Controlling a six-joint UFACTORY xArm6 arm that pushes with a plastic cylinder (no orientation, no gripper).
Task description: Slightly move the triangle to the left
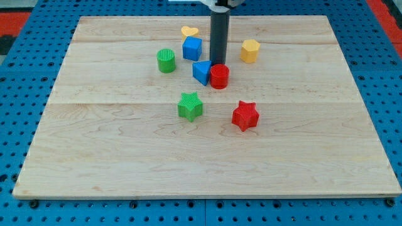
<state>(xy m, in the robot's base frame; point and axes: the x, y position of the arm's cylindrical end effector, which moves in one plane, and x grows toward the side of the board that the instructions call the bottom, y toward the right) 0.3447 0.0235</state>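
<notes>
Camera view
Board: pale wooden table top (125,163) with visible grain, lying on a blue perforated base (19,75).
My tip: smooth dark cylindrical rod, its lower end (218,64) just behind the red cylinder and beside the triangle's right edge; contact cannot be told.
Pincer: none fitted, a plain rod that holds nothing.
Blue triangle (201,71): ribbed plastic wedge near the board's centre, touching the red cylinder (219,76) on its right.
Blue cube (192,48): just above the triangle.
Yellow heart (189,31): behind the cube.
Yellow hexagon (250,51): view's right of the rod.
Green cylinder (166,61): ribbed, view's left.
Green star (190,106): below the triangle.
Red star (245,115): lower right.
</notes>
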